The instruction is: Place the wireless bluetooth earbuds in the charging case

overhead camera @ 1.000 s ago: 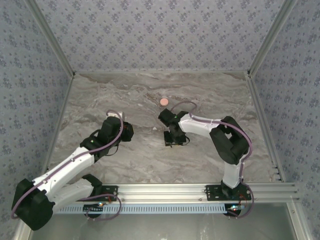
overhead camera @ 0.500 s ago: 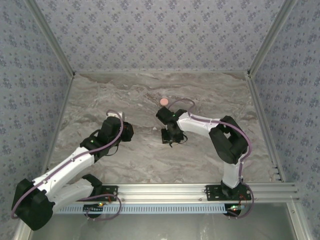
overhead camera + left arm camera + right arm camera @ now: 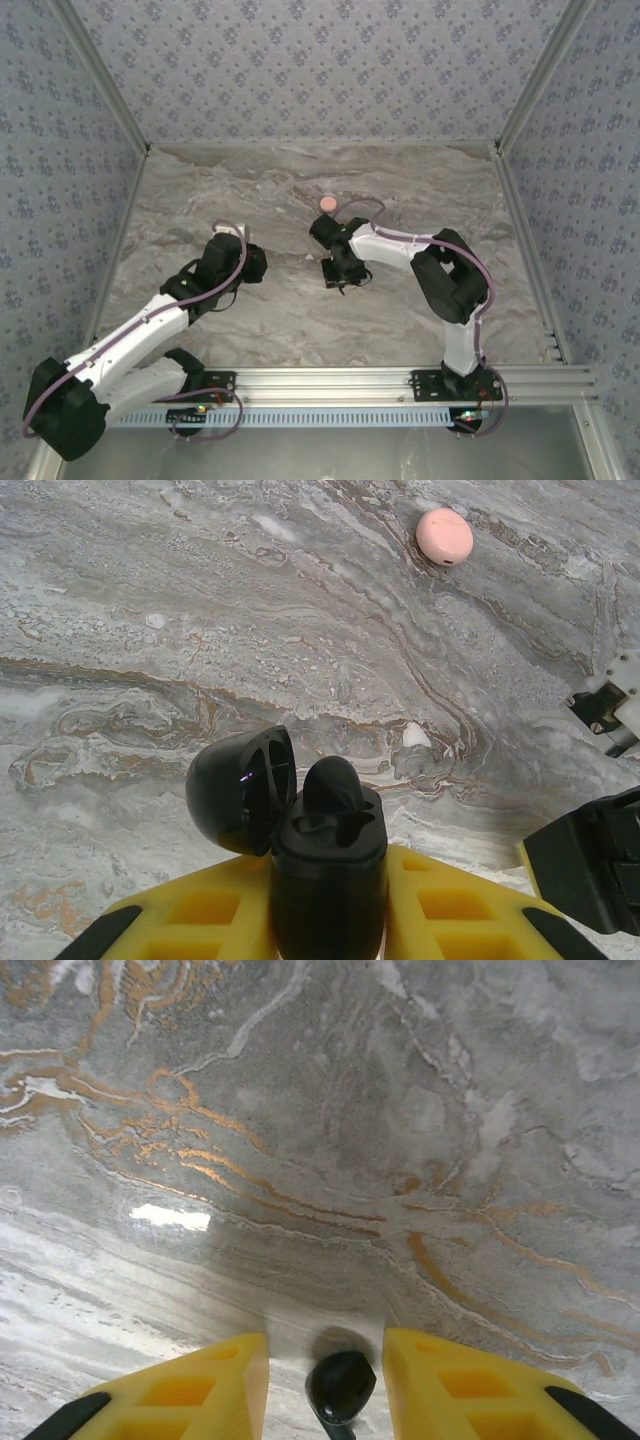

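My left gripper (image 3: 328, 912) is shut on the black charging case (image 3: 328, 880), held upright between its yellow fingers (image 3: 455, 905). The case lid (image 3: 240, 790) hangs open to the left. One black earbud (image 3: 335, 783) sits in a case slot with its rounded end sticking up. In the top view the left gripper (image 3: 255, 262) is left of centre and my right gripper (image 3: 340, 275) is near the middle, pointing down at the table. A second black earbud (image 3: 340, 1385) lies between the open right gripper's (image 3: 325, 1348) yellow fingers (image 3: 455, 1380), with a gap on each side.
A pale pink round disc (image 3: 327, 203) lies on the marble table behind the right gripper, also seen far ahead of the case (image 3: 444, 535). A small white fleck (image 3: 415, 735) lies just beyond the case. The right arm's black body (image 3: 590, 875) stands close on the case's right.
The right gripper has shifted slightly left and away from the arm bases, staying low over the table. The left arm and the case have not moved.
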You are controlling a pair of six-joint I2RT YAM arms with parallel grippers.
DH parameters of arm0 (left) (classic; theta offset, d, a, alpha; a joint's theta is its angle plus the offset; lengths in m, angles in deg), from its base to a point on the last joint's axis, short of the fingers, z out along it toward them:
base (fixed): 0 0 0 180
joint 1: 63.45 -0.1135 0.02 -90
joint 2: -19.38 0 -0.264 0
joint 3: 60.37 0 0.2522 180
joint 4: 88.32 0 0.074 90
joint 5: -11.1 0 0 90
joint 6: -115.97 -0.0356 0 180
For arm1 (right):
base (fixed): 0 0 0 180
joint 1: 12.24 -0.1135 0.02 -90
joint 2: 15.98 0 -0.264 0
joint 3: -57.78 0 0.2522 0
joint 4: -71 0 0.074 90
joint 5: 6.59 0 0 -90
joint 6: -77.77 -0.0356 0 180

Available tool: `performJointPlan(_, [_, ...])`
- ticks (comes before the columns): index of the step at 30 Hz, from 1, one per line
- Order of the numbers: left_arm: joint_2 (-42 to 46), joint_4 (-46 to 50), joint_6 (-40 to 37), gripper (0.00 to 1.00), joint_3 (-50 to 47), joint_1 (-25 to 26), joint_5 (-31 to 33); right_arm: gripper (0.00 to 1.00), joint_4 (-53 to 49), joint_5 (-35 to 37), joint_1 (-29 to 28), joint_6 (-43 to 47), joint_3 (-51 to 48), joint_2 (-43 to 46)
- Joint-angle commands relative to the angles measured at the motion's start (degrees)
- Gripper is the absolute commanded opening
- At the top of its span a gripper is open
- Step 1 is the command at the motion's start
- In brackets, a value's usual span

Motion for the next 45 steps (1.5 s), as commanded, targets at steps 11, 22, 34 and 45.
performJointPlan(11, [0.28,-1.06,-1.08,0.26,1.96,-0.27,-0.18,0.34,-5.55,1.47,-1.14,2.90,2.63,-3.19])
performJointPlan(22, [-0.37,-1.05,-1.22,0.26,2.62,-0.22,-0.29,0.30,-6.32,-0.06,-0.89,4.12,2.57,-3.58])
performJointPlan(34, [-1.67,-1.92,-0.92,0.26,2.24,-0.17,-2.17,0.20,-1.63,-2.96,1.97,3.18,-1.71,0.71])
performJointPlan(45, [-9.85,-11.82,-0.84,0.26,1.58,1.07,-14.47,0.19,11.28,-13.65,10.54,1.88,-12.06,11.84])
